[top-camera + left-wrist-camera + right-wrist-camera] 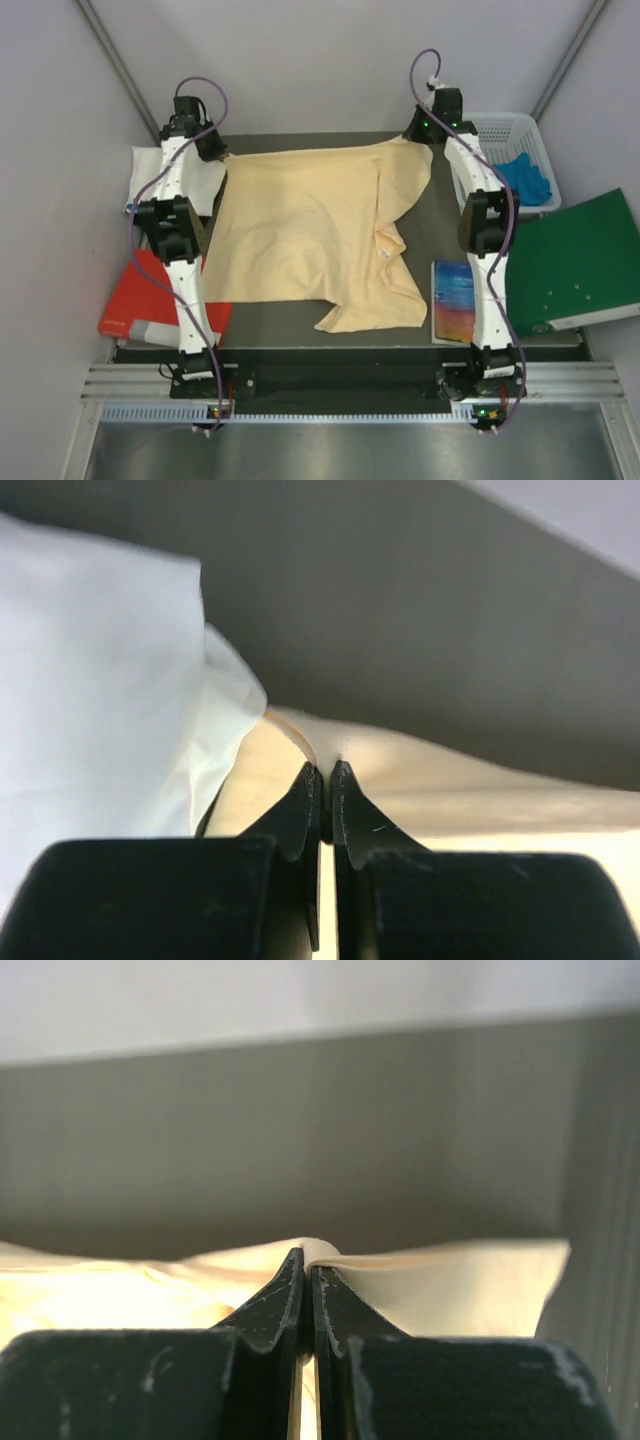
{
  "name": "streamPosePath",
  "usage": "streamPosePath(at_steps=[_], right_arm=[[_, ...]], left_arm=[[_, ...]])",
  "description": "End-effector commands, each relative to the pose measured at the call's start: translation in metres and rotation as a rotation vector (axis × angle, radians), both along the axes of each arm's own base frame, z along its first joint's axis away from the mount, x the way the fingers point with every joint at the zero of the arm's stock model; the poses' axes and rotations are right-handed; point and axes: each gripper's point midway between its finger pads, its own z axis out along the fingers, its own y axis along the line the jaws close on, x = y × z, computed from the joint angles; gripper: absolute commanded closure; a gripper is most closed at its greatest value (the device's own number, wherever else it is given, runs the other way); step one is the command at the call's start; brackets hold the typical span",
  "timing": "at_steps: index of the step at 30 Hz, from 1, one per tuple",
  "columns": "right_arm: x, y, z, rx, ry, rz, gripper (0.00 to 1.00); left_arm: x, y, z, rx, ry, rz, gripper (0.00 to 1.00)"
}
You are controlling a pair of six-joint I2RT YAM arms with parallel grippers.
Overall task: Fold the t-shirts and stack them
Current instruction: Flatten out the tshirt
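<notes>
Seen from above, a pale peach-yellow t-shirt (300,225) lies spread across the middle of a dark table (440,215), mostly flat. Its right side is folded inward and rumpled, and a loose flap reaches toward the near edge. Both arms stretch to the far side of the table. The left gripper (218,152) sits at the shirt's far left corner, and its wrist camera shows the two black fingers (300,810) pressed together on a raised ridge of the yellow cloth. The right gripper (420,135) sits at the far right corner and is likewise clamped on a pinched-up fold of the same shirt. A white t-shirt (150,165) lies at the far left edge of the table, just beside the left gripper and partly under that arm. A red folder (135,295) rests near left. A colourful book (455,300) lies near right, just beside the shirt. A green folder (580,260) sits further right. A white basket (520,125) holding something blue (525,178) stands far right.
</notes>
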Motion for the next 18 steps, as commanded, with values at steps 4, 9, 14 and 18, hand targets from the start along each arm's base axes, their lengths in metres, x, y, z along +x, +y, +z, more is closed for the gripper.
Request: streamPosePath(at_steps=[4, 9, 14, 18], right_arm=[[-0.004, 0.002, 0.251, 0.117, -0.56, -0.019, 1.0], [-0.019, 0.005, 0.279, 0.179, -0.587, -0.029, 1.0], [-0.027, 0.012, 0.259, 0.177, -0.502, -0.013, 1.0], [-0.041, 0.013, 0.264, 0.168, -0.474, 0.001, 1.0]], left_arm=[[0.032, 0.007, 0.171, -0.006, -0.468, 0.009, 1.0], [0.026, 0.008, 0.191, 0.0, -0.504, 0.022, 1.0], [0.013, 0.001, 0.177, -0.023, -0.446, -0.003, 1.0], [0.002, -0.003, 0.187, -0.041, -0.443, -0.005, 1.0]])
